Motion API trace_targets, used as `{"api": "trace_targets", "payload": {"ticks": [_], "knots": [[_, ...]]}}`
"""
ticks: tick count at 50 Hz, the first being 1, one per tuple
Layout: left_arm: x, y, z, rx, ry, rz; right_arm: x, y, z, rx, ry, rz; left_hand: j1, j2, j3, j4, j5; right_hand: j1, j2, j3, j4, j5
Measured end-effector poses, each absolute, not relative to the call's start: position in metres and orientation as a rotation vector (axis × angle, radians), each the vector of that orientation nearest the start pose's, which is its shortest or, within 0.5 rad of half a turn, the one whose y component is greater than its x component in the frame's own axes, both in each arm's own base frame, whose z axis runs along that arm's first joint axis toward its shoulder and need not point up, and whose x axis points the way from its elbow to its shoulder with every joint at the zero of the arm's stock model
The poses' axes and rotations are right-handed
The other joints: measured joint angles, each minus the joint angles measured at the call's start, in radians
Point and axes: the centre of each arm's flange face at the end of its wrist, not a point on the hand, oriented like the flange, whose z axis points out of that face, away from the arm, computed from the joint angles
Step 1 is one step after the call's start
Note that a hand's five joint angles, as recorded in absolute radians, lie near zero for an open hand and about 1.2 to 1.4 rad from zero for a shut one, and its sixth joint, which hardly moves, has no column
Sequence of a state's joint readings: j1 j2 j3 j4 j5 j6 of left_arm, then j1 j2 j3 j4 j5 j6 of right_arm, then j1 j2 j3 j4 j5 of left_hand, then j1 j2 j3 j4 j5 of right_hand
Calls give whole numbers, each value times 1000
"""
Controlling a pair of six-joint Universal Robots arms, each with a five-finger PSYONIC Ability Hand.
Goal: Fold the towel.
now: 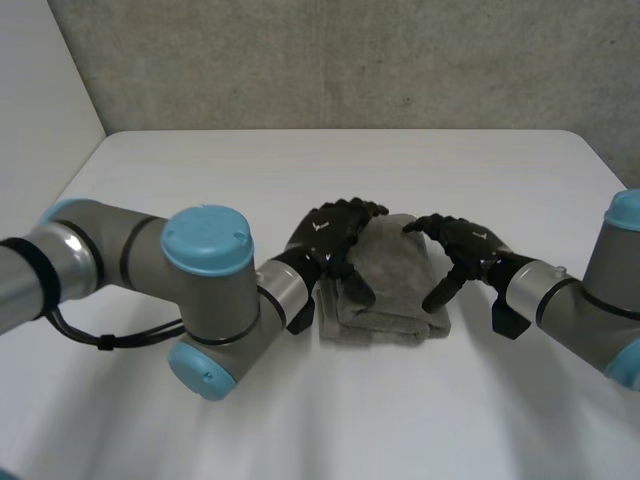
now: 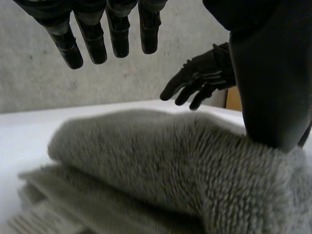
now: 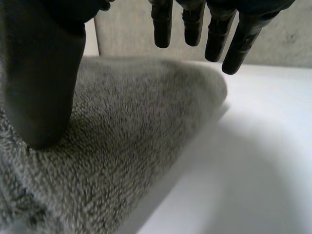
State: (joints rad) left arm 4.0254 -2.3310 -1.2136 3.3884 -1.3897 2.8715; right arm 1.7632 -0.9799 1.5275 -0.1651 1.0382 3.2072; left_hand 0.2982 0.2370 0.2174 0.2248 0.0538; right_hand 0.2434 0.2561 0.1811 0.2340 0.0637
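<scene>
head view: grey towel, folded into a thick stack mid tabletop, left hand at its left edge, right hand at its right, both spread wide, gripping nothing. left wrist view: thumb rests on the plush top layer, fingers straight above; soft, light, floppy, i judge. right wrist view: thumb on the pile too; best pinched at a free edge or corner.

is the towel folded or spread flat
Folded: the towel is a compact bundle, with stacked layers showing along its near edge and under its rounded top fold.
</scene>
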Motion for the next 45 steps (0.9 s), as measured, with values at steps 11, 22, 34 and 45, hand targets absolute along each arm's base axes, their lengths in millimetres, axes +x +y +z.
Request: {"api": "trace_targets", "payload": {"ticks": [11,22,34,45], "knots": [[-389,-248,103,-571,-1985,1338,250,-325,117,-599,2121,-1354,0,0,0,0,0,-3,0,0,0,0],[-369,-259,102,-526,-2042,1347,249,-326,121,-730,2125,-1421,0,0,0,0,-3,-3,0,0,0,0],[-359,-253,156,-499,-1975,1422,245,-321,187,-804,2083,-1541,1,0,0,0,-4,-8,0,0,0,0],[-333,-241,240,-453,-1849,1568,232,-310,289,-759,1941,-1910,1,-1,0,0,-4,-8,-5,0,0,0]]}}
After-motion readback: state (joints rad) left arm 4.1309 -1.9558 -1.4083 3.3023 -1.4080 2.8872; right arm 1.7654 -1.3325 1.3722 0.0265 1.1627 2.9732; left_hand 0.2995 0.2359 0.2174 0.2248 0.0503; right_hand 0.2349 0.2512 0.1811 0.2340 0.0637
